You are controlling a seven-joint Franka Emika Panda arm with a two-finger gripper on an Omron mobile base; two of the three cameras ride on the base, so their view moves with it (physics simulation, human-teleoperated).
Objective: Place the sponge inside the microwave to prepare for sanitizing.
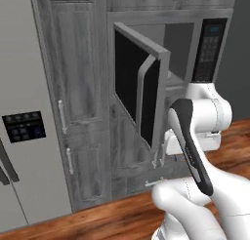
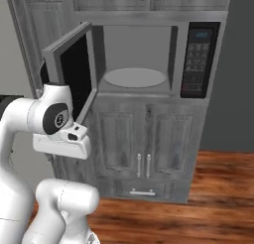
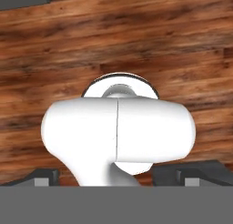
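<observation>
The microwave (image 2: 141,52) is built into grey cabinets, and its black glass door (image 2: 74,69) is swung wide open to the left. Inside lies the bare round grey turntable (image 2: 135,78). The keypad panel (image 2: 196,59) is on its right side. In the left base view the door (image 1: 139,88) juts toward me, edge on. My arm is folded in front of the cabinets with the hand (image 2: 62,145) below the open door. It points down at the wooden floor (image 3: 136,45). My gripper (image 3: 117,175) is open, fingertips (image 3: 45,176) far apart. The sponge is out of view.
Two cabinet doors with metal handles (image 2: 143,164) and a drawer (image 2: 142,191) sit under the microwave. A tall grey cabinet (image 1: 73,88) and a light fridge with a dark panel (image 1: 23,127) stand to the left. The open door overhangs the space beside my arm.
</observation>
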